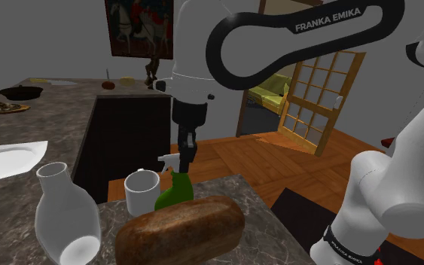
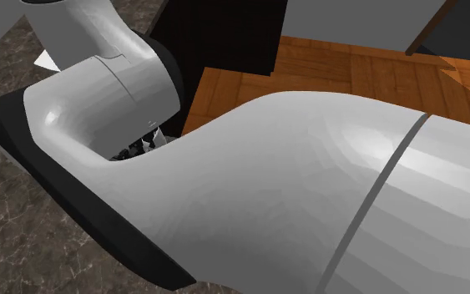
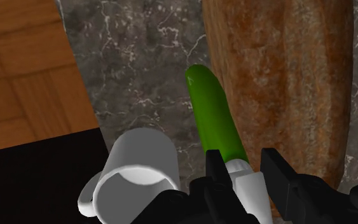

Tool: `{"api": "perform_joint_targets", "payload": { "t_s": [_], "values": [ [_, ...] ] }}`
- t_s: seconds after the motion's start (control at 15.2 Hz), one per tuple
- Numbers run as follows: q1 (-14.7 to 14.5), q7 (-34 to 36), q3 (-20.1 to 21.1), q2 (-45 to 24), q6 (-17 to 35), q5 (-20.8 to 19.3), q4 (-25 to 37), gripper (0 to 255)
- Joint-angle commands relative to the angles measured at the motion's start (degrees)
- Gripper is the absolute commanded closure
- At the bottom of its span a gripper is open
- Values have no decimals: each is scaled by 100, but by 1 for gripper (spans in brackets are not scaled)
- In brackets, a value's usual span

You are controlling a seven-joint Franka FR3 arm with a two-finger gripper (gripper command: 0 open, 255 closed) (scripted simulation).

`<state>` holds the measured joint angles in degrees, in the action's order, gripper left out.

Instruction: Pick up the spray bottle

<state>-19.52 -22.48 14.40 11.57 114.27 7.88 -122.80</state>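
Snugly, the gripper (image 3: pixel 242 158) clasps the spray bottle (image 3: pixel 213 114) between mug (image 3: pixel 139 162) and loaf (image 3: pixel 279 83), near the counter (image 3: pixel 139 63) edge.

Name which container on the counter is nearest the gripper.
The green spray bottle, right at the gripper; the white mug and white vase stand farther off.

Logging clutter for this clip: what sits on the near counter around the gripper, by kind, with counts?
Spray bottle: 1
Mug: 1
Bread loaf: 1
Vase: 1
Plate: 1
Total: 5
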Motion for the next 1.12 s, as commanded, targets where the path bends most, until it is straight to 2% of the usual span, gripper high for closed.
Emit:
{"api": "perform_joint_targets", "payload": {
  "t_s": [0.0, 0.92, 1.06],
  "values": [
    [1, 5, -3, 12, -80, -1, 63, 255],
    [25, 78, -51, 91, -1155, -35, 1063, 255],
    [25, 79, -52, 90, -1167, -35, 1075, 255]
  ]
}}
